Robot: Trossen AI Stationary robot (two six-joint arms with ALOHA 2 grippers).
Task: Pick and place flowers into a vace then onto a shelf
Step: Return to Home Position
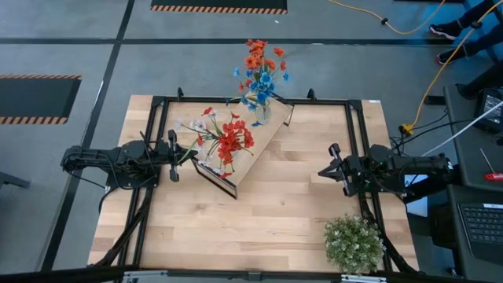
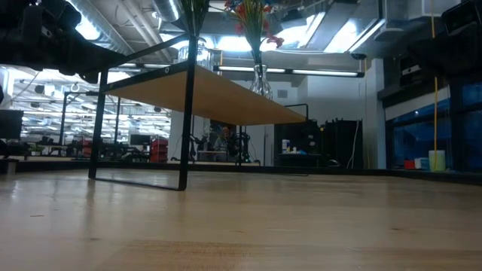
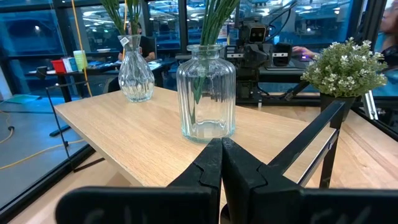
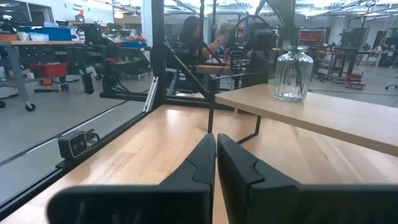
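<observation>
A: Where are the flowers (image 1: pixel 228 140)?
B: All in glass and up on the shelf (image 1: pixel 263 149), which sits skewed mid-table. The red-and-white bunch is in the ribbed vase (image 3: pixel 206 93) at the shelf end nearest the left arm. The blue-and-orange bunch (image 1: pixel 259 67) is in the fluted vase (image 3: pixel 135 68) at the shelf's far corner.
A: Grippers?
B: The left gripper (image 3: pixel 221 149) sits just off the shelf's left end, its fingers (image 3: pixel 208 168) pressed together with nothing between them. The right gripper (image 4: pixel 216 149) is out at the table's right side, well apart from the shelf, closed up and empty too. Reads as both arms parked, placement done.
A: And if a vase needs re-seating?
B: Judgement only: glass is rigid, slick and breakable, and the long stems likely make each vase top-heavy. It should take hold of the vase body or neck, never the stems. Those are thin and springy and would just slide out. The ribbed vase should give better purchase. The fluted vase narrows at the neck, so that's the natural hold there. Squeeze gently, lift straight up.
A: Anything in the way?
B: The bushy plant (image 1: pixel 354 242) stands at the corner of the table (image 1: pixel 259 236) beside the right arm, apart from the shelf.
</observation>
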